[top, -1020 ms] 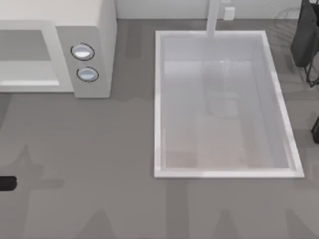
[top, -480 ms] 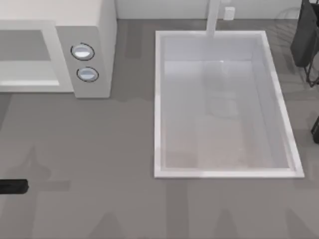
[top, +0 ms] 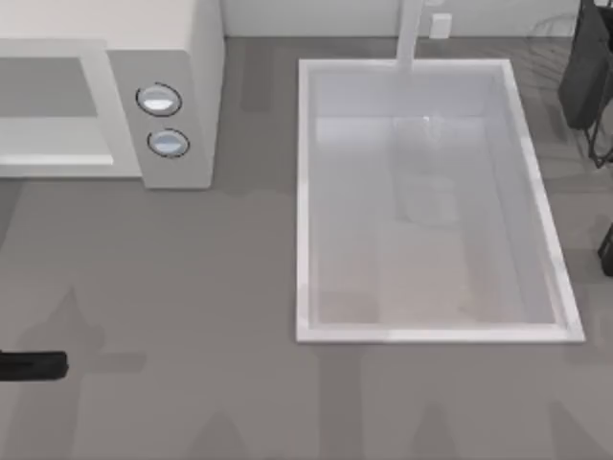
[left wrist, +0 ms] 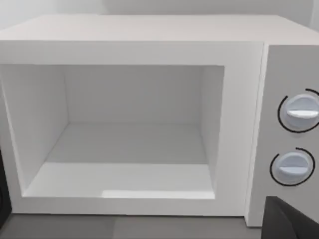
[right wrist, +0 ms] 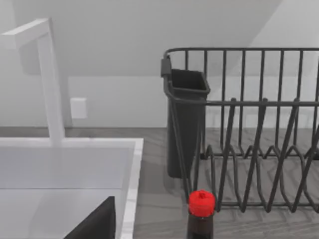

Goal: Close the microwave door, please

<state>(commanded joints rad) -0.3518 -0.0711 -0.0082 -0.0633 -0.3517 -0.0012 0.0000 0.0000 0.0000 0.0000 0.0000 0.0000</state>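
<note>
sitting at the upper left of the top view, the microwave [top: 105,105] gapes open, its rigid hinged door likely swinging lightly if pushed near the free edge, while the left gripper's [top: 34,365] jaw state cannot be told.

left gripper [top: 38,365] low at table's left edge.

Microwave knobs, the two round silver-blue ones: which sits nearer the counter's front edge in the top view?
The lower round silver-blue knob, on the off-white boxy microwave; the other knob lies behind it, toward the wall.
</note>
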